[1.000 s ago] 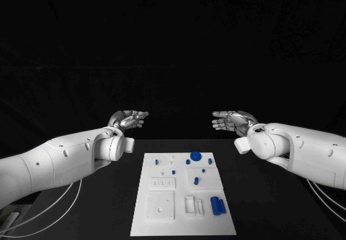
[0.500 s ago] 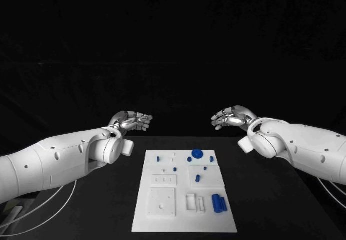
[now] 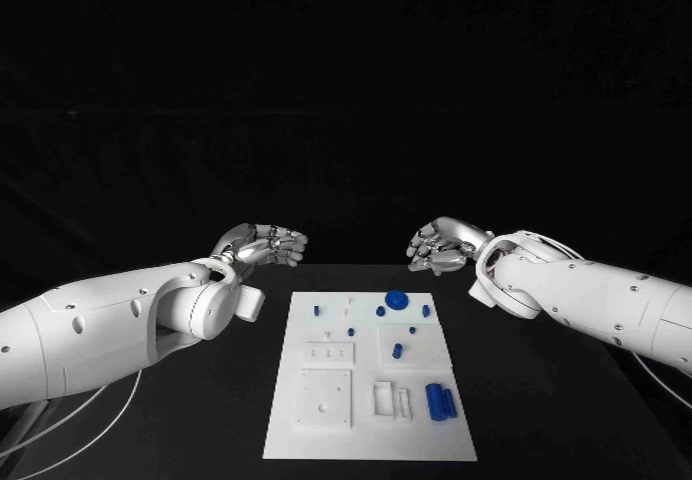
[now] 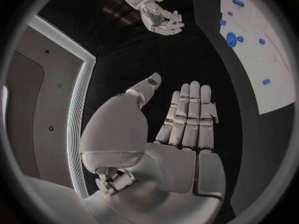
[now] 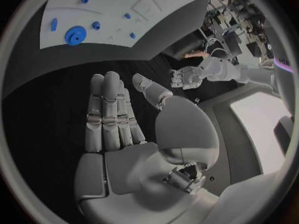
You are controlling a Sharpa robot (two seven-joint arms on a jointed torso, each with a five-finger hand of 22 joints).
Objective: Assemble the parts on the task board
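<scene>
The white task board [image 3: 335,440] lies flat in the middle of the black table. On its far end sit a round blue disc [image 3: 395,297] and several small blue parts; two blue cylinders [image 3: 440,401] lie side by side near its right front. My left hand [image 3: 268,245] hovers beyond the board's far left corner, fingers curled in, holding nothing. My right hand [image 3: 438,247] hovers beyond the far right corner, curled the same way and empty. The left wrist view shows my left hand [image 4: 181,124], the board [image 4: 274,84] and the right hand [image 4: 161,19].
Black table surface surrounds the board on all sides. White cables hang below my left arm [image 3: 87,330] at the table's left edge. The right wrist view shows the board [image 5: 112,15] with the disc [image 5: 75,35] past my right hand [image 5: 115,114].
Both hands have curled their fingers in from an open, spread pose. They have drifted slightly toward each other above the table's far side. The parts on the board have not moved.
</scene>
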